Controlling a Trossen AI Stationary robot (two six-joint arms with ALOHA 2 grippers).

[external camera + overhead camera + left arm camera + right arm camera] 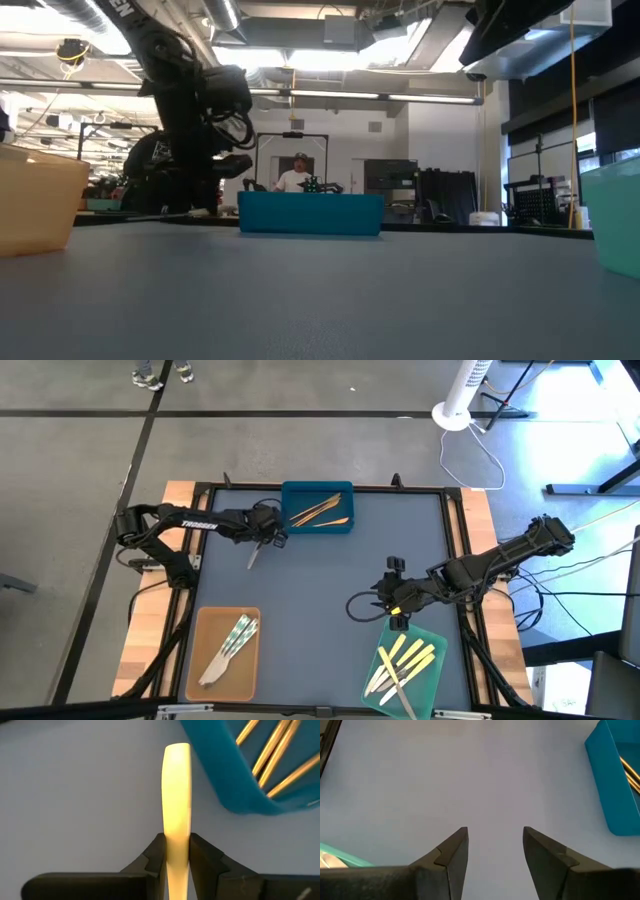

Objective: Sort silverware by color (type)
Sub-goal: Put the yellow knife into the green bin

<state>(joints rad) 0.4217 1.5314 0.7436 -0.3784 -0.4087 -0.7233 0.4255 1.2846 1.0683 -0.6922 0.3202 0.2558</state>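
Left gripper (268, 540): you have it pinching a pale utensil (177, 805) by one end, just beside the blue tray (317, 525) at the far edge of the mat; the piece pokes out past the fingertips toward the middle of the table.
Colour of held piece: it shows cream-yellow in the left wrist view and greyish from above; it belongs in the green tray with the yellow pieces.
Right gripper (394, 600): spread and empty, hovering near the green tray (432, 695), nothing between its fingers (451, 854).
Sorted so far: brown pieces (320, 510) lie in the blue tray, silvery pieces (232, 640) in the tan tray (205, 622), yellow pieces (405, 660) in the green tray.
Risk, slip: the grip is on a narrow flat handle with a long free end; in my judgement a quick swing could twist it in the fingers or let it drop.
Risk, wrong tray: the blue tray is the nearest one and holds only brown pieces; a release here would likely mix the sorts.
Risk, snag: the blue tray's wall is close to the held piece; a low sideways move could catch it and shove the tray.
Risk, arm clash: a carry to the green tray leads toward the waiting right arm.
Open room: the mat (330, 590) between the three trays is bare; route through it, lifted above the tray walls.
Edges: all three trays sit close to the mat's border, so keep releases well inside their rims.
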